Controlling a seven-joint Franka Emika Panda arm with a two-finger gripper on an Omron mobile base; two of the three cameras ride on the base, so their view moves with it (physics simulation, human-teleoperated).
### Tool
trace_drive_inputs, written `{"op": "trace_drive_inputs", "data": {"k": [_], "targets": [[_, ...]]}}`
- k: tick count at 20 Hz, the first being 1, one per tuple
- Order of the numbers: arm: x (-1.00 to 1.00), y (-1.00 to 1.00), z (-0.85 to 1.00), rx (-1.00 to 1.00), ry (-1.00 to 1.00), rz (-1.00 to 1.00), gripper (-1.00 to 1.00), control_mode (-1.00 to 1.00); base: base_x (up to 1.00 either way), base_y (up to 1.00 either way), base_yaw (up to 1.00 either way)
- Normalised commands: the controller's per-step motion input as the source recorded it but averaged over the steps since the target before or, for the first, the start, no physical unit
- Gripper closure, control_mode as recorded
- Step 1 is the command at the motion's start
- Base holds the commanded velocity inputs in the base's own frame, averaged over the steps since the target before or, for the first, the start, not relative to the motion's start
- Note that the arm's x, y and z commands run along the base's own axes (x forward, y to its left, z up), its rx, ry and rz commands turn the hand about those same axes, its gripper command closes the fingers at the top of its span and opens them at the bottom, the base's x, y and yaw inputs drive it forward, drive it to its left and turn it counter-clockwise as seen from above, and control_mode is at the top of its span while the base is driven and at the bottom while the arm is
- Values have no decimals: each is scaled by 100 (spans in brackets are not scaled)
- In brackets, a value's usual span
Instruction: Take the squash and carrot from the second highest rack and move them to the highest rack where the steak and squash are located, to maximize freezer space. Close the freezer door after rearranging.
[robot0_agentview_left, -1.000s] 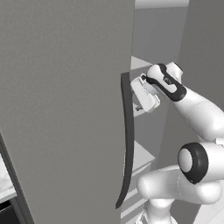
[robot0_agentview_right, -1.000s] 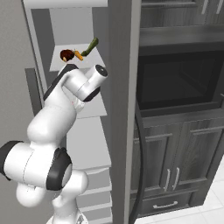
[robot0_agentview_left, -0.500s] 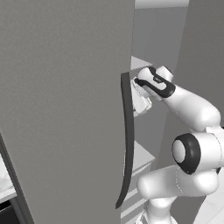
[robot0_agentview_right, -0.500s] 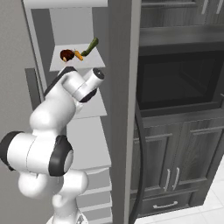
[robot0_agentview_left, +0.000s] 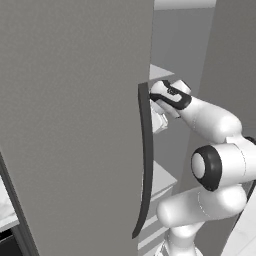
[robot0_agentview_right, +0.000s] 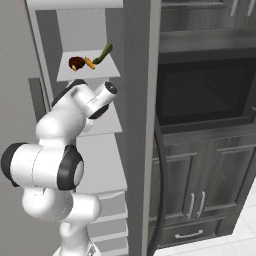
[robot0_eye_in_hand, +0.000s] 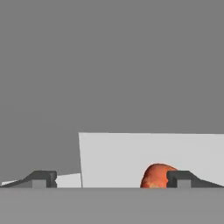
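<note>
Reaching into the freezer (robot0_agentview_right: 135, 125) between the open freezer door (robot0_agentview_left: 75, 125), with its long dark curved handle (robot0_agentview_left: 145, 165), and the cabinet's right wall. Wrist just under the highest rack (robot0_agentview_right: 87, 74), over the second highest rack (robot0_agentview_right: 102, 127) as seen from the right base view. On the highest rack: a dark brown steak (robot0_agentview_right: 76, 63) at the left, the carrot (robot0_agentview_right: 89, 63) just right of it and touching or nearly so, then a green squash (robot0_agentview_right: 102, 54) leaning up toward the right of the carrot. Seen along the gripper (robot0_eye_in_hand: 111, 179): fingers (robot0_eye_in_hand: 41, 178) set wide apart, nothing between them, pointing down at the pale second highest rack. An orange-red rounded lump (robot0_eye_in_hand: 154, 176) low on a pale panel, just left of the right-hand finger and partly hidden behind it; cannot tell from this view what it is. From the left base view, hand tucked behind the door's edge, beside the handle's upper end
</note>
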Motion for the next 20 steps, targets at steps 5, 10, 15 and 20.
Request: {"op": "trace_drive_inputs", "data": {"k": [5,10,15,20], "targets": [[22,1,-18,0,3,0,-100,-100,0,0,0],[30,0,-19,0,4,0,-100,-100,0,0,0],[33,4,-18,0,1,0,-100,-100,0,0,0],[34,6,-16,0,0,0,-100,-100,0,0,0]]}}
